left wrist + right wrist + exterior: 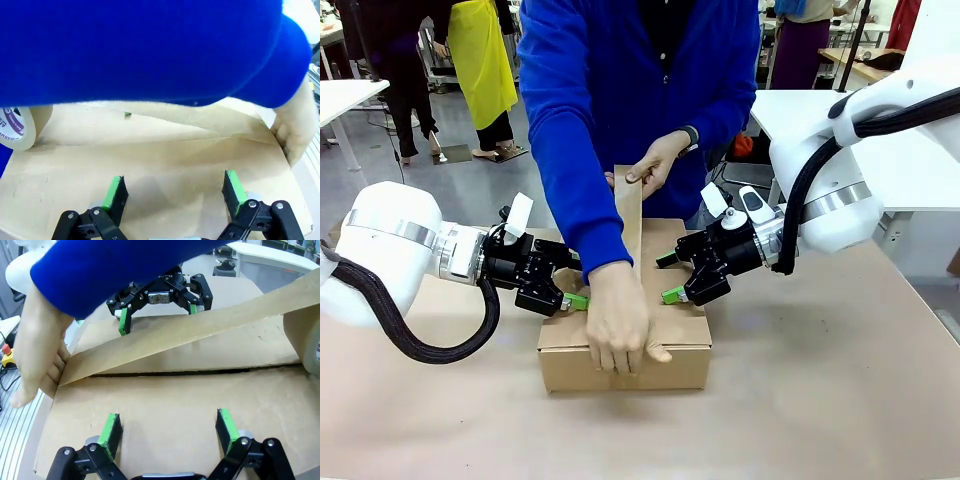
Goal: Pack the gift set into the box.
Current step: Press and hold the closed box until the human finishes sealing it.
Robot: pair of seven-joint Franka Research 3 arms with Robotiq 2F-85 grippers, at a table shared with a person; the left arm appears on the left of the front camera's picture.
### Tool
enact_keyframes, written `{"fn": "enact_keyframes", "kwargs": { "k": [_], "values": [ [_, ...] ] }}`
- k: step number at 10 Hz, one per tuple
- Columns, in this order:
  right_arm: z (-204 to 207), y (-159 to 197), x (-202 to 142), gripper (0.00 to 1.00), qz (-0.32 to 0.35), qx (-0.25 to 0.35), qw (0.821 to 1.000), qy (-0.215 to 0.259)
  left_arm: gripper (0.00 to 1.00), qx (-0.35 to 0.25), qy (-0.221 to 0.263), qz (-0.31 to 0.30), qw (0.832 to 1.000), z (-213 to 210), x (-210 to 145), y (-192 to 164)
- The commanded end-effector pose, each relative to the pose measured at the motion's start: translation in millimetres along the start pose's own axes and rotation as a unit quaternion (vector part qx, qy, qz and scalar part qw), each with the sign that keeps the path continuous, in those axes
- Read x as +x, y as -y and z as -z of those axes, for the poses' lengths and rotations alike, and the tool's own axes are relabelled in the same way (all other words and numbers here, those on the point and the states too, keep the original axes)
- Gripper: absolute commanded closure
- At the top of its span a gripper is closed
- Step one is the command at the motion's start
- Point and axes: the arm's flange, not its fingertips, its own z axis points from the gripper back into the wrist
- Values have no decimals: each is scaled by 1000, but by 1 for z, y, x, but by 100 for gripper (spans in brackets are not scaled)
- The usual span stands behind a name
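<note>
The box [625,345] sits closed on the bench [800,400], a person's hand [620,318] pressing brown tape [629,215] along its seam. Your left gripper [578,292] and right gripper [669,277] flank the box, fingers spread and released, holding nothing.

One box [672,335], two claws [567,290] [670,278].

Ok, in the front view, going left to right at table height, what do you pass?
Left black gripper with green pads → person's hand pressing brown tape on the carton's near edge → right black gripper with green pads.
</note>
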Motion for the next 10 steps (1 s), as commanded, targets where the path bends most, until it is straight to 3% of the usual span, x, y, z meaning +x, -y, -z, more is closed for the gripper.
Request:
{"fn": "enact_keyframes", "kwargs": {
  "k": [1,10],
  "values": [
    [2,0,0,0,1,-3,1000,3,0,-2,4,4,1000,-1,-1,2],
    [2,0,0,0,1,-3,1000,3,0,-2,4,4,1000,-1,-1,2]
  ]
}}
